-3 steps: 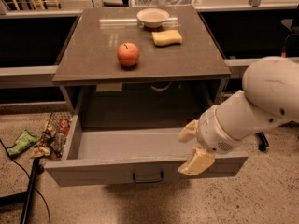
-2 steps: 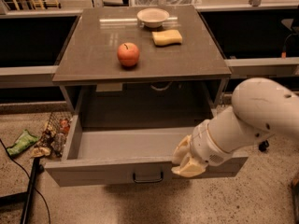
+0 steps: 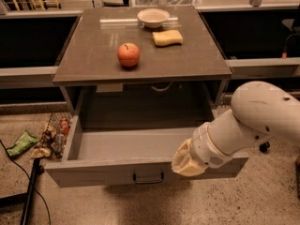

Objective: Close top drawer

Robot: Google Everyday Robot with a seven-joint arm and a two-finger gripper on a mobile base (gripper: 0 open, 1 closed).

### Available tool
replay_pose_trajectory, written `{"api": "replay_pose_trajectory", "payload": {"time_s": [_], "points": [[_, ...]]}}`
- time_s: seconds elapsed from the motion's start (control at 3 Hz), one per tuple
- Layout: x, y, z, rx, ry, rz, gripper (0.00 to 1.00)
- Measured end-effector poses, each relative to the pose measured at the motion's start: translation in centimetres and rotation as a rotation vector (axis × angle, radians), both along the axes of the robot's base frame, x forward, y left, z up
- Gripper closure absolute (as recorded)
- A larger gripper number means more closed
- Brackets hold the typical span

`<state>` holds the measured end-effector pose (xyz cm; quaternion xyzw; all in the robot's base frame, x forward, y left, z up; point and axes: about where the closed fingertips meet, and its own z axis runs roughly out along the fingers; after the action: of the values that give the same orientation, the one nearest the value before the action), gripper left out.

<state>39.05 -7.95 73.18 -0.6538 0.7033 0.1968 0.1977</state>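
The top drawer [image 3: 103, 171] is pulled far out of the grey cabinet, its deep grey box empty. Its flat front faces me with a small dark loop handle [image 3: 148, 178] at the centre. My gripper [image 3: 184, 162] sits at the drawer's front edge, just right of the handle, its cream fingers against the top of the front panel. The white arm [image 3: 253, 121] reaches in from the right and covers the drawer's right part.
On the cabinet top [image 3: 93, 55] lie a red apple [image 3: 128, 54], a yellow sponge [image 3: 167, 37] and a white bowl [image 3: 153, 18]. A wire basket with snack packets [image 3: 52, 136] and a green bag [image 3: 21, 143] lie on the floor at left. A dark pole [image 3: 28, 193] stands at lower left.
The arm and gripper have moved left along the drawer front, toward the handle. The drawer stands as far out as before.
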Motion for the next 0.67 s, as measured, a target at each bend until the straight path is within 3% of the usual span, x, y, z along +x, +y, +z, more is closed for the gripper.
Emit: {"api": "replay_pose_trajectory", "payload": {"time_s": [0.67], "points": [[-1.5, 0.4, -7.1, -0.032, -0.001, 0.070, 1.00]]}}
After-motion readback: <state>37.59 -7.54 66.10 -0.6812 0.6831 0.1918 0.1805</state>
